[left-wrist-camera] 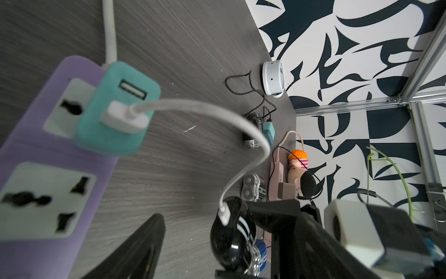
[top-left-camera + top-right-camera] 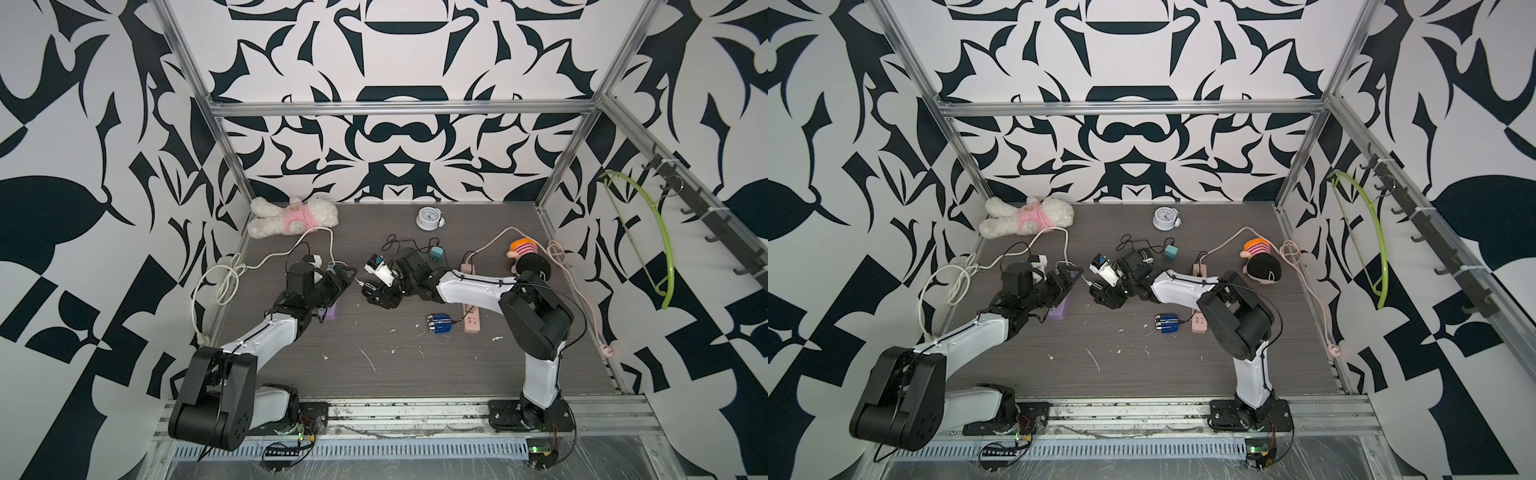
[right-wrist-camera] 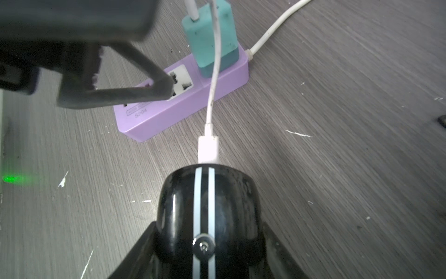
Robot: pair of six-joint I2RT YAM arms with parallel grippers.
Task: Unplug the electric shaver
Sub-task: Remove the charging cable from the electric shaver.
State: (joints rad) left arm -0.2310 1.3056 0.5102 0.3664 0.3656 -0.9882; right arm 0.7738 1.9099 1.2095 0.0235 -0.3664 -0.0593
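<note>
While the right fingers (image 3: 137, 256) clamp the shaver (image 3: 207, 217), the left fingers (image 1: 142, 248) gape empty; scuffed grey table (image 2: 415, 365) — patterned walls (image 2: 395, 137) (black-and-white).

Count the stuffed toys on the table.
2: a white bear in pink in the far left corner, and an orange-capped doll at the far right. Another could hide under the right arm.
</note>
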